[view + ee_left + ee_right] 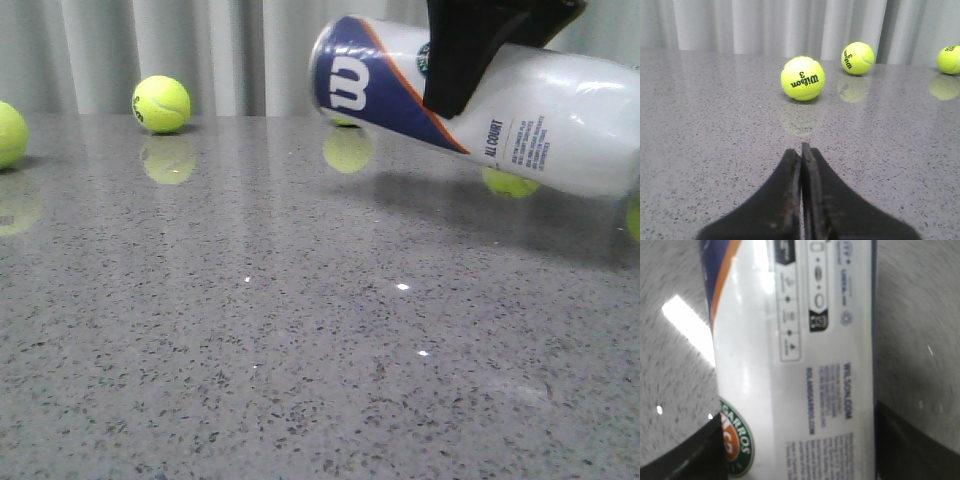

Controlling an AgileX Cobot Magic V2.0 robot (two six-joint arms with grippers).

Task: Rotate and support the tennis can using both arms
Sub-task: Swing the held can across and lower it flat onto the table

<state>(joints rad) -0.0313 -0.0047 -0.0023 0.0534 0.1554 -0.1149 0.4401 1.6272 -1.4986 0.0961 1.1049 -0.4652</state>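
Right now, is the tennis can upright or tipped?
Tipped. The tennis can lies nearly horizontal, off the table, clamped by the right gripper.

Tennis can (520,120) end beyond frame edge

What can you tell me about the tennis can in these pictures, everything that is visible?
The tall white plastic tennis can has a navy band with a white "W", an orange stripe, small printed text and a round Roland Garros emblem. It lies nearly horizontal above the grey speckled table, the W end slightly higher, casting a shadow. The black right hand clamps its middle; nothing else touches it.
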